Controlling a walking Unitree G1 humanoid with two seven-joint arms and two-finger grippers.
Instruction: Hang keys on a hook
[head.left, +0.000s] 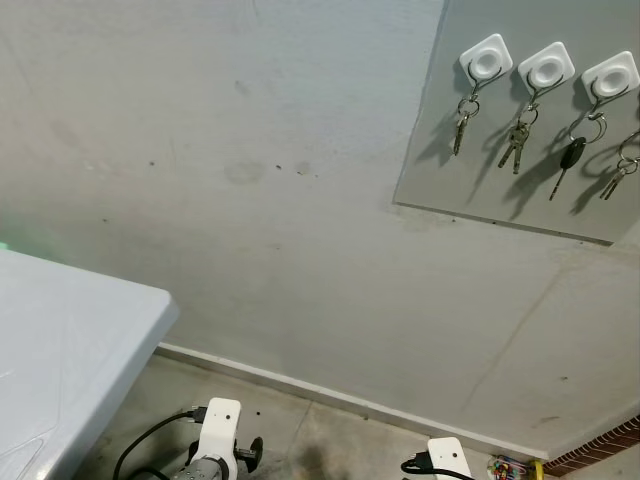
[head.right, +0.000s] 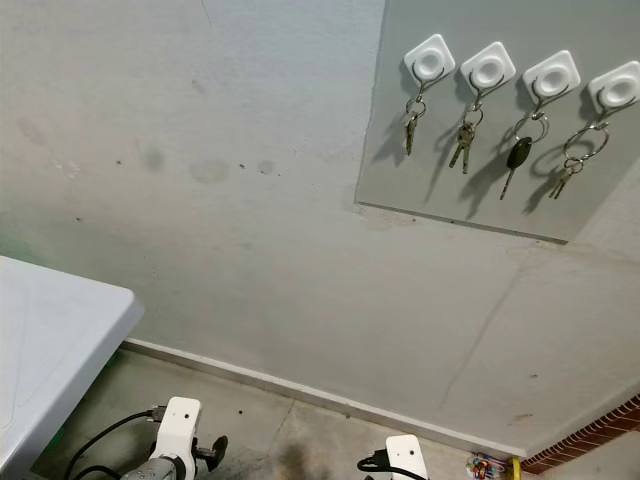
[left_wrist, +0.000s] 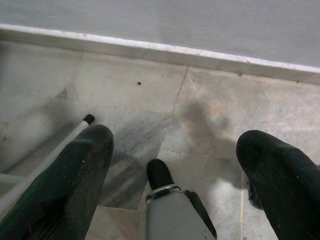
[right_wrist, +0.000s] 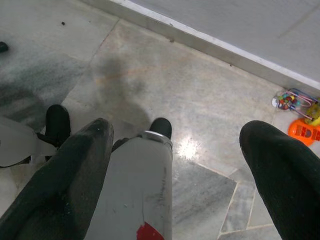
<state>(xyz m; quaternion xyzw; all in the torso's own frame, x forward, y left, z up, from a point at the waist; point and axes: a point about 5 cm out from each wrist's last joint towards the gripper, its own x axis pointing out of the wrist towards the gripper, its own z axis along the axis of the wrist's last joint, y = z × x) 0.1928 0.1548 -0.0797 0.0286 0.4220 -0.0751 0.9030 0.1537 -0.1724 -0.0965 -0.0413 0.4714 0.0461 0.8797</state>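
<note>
A grey wall (head.right: 250, 230) takes up most of the head views, with a pale floor (head.right: 300, 440) below it at 6 o'clock. A white bench (head.right: 50, 340) juts in at 8 o'clock. At 2 o'clock a grey board (head.right: 500, 200) is fixed to the wall, carrying four white square hooks (head.right: 430, 58) in a row. Each hook bears something: a small bunch of keys (head.right: 411, 122) on the first, another key bunch (head.right: 463, 140) beside it, a black-headed key (head.right: 517, 155) on the third, and a ringed key set (head.right: 568, 165) on the last, nearest 3 o'clock. Both arms hang low at 6 o'clock, well apart from the board. The left gripper (left_wrist: 172, 165) points at the floor with its fingers spread wide and nothing between them; the right gripper (right_wrist: 175, 155) is likewise wide and empty over the tiles. A small colourful toy (right_wrist: 300, 107) lies by the skirting
</note>
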